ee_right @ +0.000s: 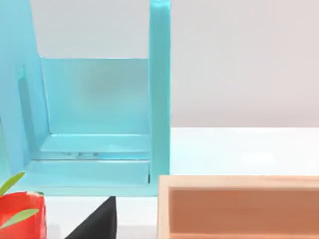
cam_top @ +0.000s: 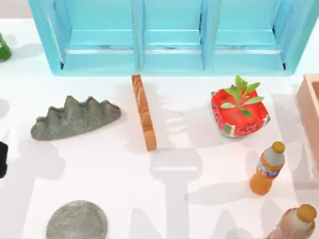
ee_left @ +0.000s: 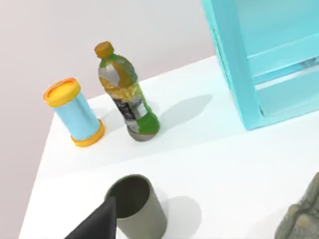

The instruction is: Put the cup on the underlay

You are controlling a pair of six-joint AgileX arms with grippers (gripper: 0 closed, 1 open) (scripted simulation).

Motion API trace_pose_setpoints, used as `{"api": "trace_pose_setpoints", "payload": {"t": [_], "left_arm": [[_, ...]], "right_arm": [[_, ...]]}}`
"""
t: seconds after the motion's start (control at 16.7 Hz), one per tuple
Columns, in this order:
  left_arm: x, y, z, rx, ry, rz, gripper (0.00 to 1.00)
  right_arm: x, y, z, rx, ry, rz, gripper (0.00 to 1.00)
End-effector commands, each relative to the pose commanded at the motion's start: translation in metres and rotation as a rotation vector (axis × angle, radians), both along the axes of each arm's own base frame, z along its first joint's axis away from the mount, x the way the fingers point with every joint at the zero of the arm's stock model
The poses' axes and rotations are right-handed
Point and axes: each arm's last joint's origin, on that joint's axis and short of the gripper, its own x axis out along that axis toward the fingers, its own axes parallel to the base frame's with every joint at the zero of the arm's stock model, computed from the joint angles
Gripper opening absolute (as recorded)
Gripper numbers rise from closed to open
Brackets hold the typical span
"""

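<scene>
The cup (ee_left: 137, 206), a plain grey-beige cylinder, stands upright on the white table near its left edge. A dark part of my left gripper (ee_left: 97, 222) sits right at the cup's rim; I cannot tell whether it touches. In the top view my left gripper (cam_top: 2, 159) shows as a dark shape at the table's left edge. The underlay (cam_top: 77, 221), a flat speckled grey disc, lies at the front left of the table with nothing on it. My right gripper (ee_right: 97, 222) hangs at the right, near the wooden box (ee_right: 239, 206).
A jagged grey mountain piece (cam_top: 75, 118) lies behind the underlay. An orange rack (cam_top: 143, 112), a watermelon planter (cam_top: 239, 113) and two orange-capped bottles (cam_top: 267, 168) (cam_top: 296, 222) stand mid-table and right. A teal shelf (cam_top: 169, 35) spans the back. A green bottle (ee_left: 127, 94) and a blue can (ee_left: 75, 112) stand beyond the cup.
</scene>
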Motion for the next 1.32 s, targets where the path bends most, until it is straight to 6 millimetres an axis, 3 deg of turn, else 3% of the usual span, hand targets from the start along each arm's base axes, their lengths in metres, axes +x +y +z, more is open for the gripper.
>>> {"api": "trace_pose_setpoints", "payload": {"t": [0.24,0.42,0.6,0.9,1.08,1.32], "left_arm": [[0.045,0.003,0.065,0.344,0.259,-0.107,1.0],[0.101,0.009,0.09,0.576,0.515,-0.256,1.0],[0.163,0.02,0.079,0.727,0.801,-0.475,1.0],[0.246,0.048,0.032,0.809,1.123,-0.874,1.0],[0.277,0.07,0.009,0.791,1.193,-1.026,1.0],[0.299,0.1,0.001,0.781,1.179,-1.076,1.0]], "right_arm": [[0.0,0.0,0.0,0.0,0.0,0.0,1.0],[0.0,0.0,0.0,0.0,0.0,0.0,1.0],[0.0,0.0,0.0,0.0,0.0,0.0,1.0],[0.0,0.0,0.0,0.0,0.0,0.0,1.0],[0.0,0.0,0.0,0.0,0.0,0.0,1.0],[0.0,0.0,0.0,0.0,0.0,0.0,1.0]]}}
